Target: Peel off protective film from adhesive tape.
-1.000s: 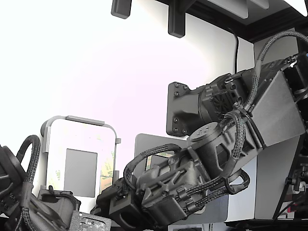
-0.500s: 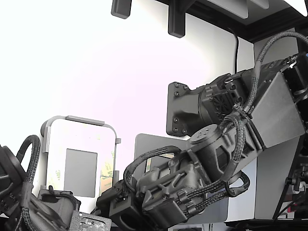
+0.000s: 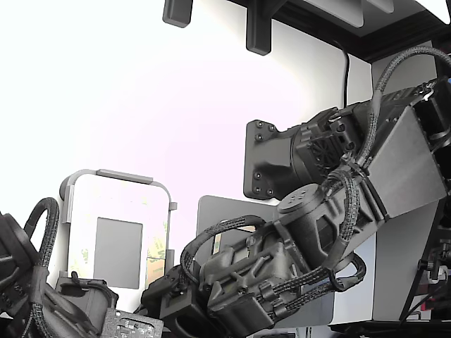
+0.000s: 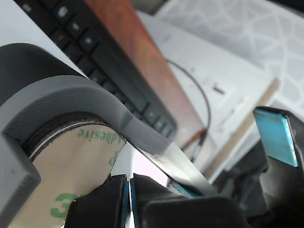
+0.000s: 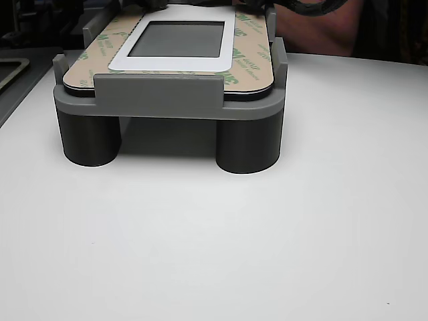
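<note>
A grey fixture (image 5: 160, 100) holds a white panel whose border carries the protective film (image 5: 253, 47), a tan glossy liner with green print. In the wrist view this film (image 4: 71, 166) lies just inside the fixture's rim (image 4: 71, 95). My gripper (image 4: 127, 183) is shut, its blue pads pressed together right at the liner's edge, seemingly pinching it. The adhesive tape is hidden under the liner. In the exterior view my arm (image 3: 282, 267) reaches down to the fixture's (image 3: 116, 176) lower right corner, and the fingertips are hidden there.
A second arm (image 3: 42, 296) sits at the exterior view's lower left. Another blue-padded finger (image 4: 275, 135) stands close beside my gripper. A black keyboard (image 4: 109, 52), a red-brown board (image 4: 142, 61) and a thin cable (image 4: 199, 95) lie beyond the fixture. The fixture stands on a white table (image 5: 214, 254).
In the exterior view my arm has sunk a little lower and shifted slightly toward the fixture. The fixture and the second arm have not moved.
</note>
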Robot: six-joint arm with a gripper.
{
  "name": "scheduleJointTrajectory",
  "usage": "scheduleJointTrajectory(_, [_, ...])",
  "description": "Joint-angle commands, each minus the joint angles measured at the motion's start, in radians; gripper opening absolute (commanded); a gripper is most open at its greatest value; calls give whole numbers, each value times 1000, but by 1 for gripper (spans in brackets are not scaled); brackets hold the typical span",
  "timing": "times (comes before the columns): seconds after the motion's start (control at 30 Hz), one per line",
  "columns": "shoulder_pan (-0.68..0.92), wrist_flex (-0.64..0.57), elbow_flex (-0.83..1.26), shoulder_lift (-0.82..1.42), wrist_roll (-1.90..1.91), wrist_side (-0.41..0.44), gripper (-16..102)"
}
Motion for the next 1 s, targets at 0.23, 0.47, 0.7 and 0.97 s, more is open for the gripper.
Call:
scheduleJointTrajectory(0.23, [-5, -2, -31, 21, 0, 3, -1])
scheduleJointTrajectory(0.47, [-5, -12, -18, 25, 0, 3, -1])
scheduleJointTrajectory(0.7, [-6, -8, -14, 32, -11, 3, -5])
scheduleJointTrajectory(0.97, [-15, -17, 8, 49, -17, 3, -9])
